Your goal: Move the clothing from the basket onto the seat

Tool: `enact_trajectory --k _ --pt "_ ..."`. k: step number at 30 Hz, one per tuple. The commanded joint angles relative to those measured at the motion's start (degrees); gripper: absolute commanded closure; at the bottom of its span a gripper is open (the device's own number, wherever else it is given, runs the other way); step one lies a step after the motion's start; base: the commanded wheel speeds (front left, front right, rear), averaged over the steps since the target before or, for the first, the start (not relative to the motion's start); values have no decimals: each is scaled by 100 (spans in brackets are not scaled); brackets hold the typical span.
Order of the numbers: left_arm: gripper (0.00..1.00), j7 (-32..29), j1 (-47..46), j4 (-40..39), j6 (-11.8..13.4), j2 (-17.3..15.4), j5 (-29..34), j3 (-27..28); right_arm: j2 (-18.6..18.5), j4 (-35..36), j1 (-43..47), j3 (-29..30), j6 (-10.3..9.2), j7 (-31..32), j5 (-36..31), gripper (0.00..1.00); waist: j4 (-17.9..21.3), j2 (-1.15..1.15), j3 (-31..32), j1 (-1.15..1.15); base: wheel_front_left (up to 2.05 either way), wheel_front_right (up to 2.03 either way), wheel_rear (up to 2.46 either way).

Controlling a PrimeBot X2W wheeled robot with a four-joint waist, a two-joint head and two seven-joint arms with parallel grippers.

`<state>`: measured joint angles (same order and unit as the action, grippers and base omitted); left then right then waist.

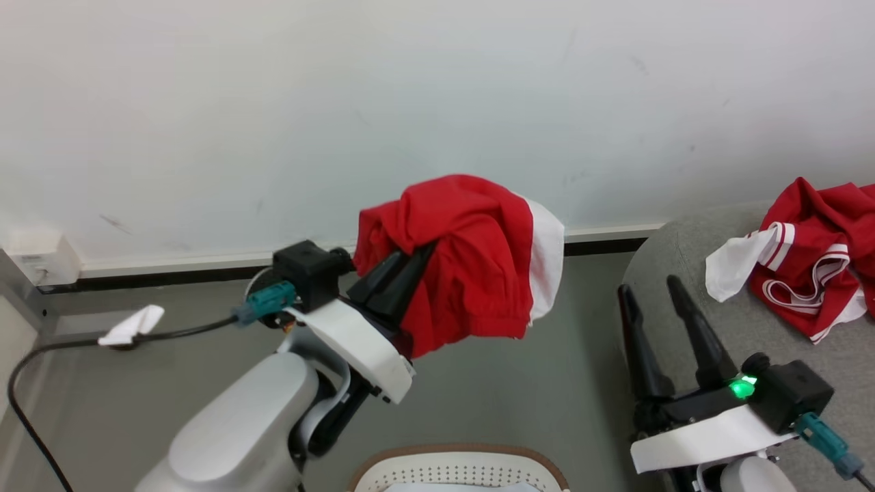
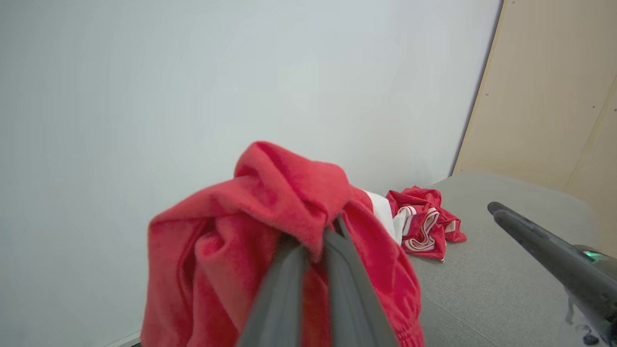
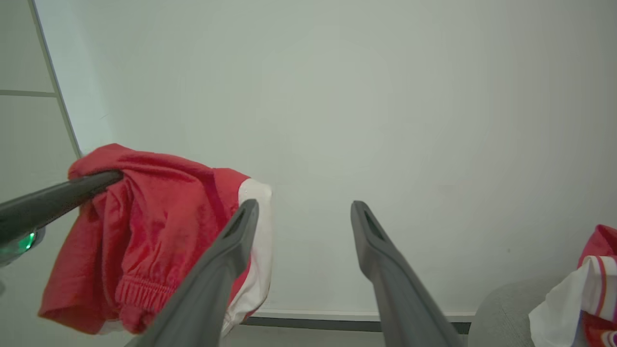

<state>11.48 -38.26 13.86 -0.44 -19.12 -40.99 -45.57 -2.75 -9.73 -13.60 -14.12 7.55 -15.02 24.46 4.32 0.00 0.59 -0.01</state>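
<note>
My left gripper (image 1: 427,249) is shut on a red garment with a white panel (image 1: 472,263), which hangs in the air above the floor, left of the seat. The same garment (image 2: 270,231) drapes over my left gripper (image 2: 332,224) in the left wrist view. It also hangs at the left (image 3: 154,226) in the right wrist view. Another red and white garment (image 1: 813,263) lies crumpled on the grey seat (image 1: 690,253). My right gripper (image 1: 649,283) stands open and empty by the seat's left edge. The basket (image 1: 458,468) peeks in at the bottom edge.
A white wall (image 1: 410,102) with a dark skirting strip runs behind everything. A black cable (image 1: 41,355) with a white tag hangs in front of the grey floor at the left. A beige panel (image 2: 554,86) stands beyond the seat.
</note>
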Motion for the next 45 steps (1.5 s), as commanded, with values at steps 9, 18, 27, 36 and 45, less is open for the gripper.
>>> enact_trajectory --k 9,18,27,36,45 --pt "100 -134 -62 -541 266 -105 -159 173 -13 -52 221 -227 -13 -12 -109 0 -90 0 56 1 0 0 0" --pt "100 -213 -127 -728 336 -141 -111 142 -49 -144 65 -614 -13 -12 -573 0 -176 0 -19 1 0 0 0" --pt "100 -148 35 -712 375 -1 -126 5 -240 -554 -326 -1433 -13 64 -1058 0 -272 0 0 1 0 0 0" --pt "100 -205 242 -725 321 316 -134 -343 -123 -1016 -623 -1461 -13 38 -1174 0 -603 0 77 1 0 0 0" --pt "100 -245 337 -648 248 508 -25 -685 -40 -1324 -784 -1570 -13 -9 -1077 82 -895 0 143 1 0 0 0"
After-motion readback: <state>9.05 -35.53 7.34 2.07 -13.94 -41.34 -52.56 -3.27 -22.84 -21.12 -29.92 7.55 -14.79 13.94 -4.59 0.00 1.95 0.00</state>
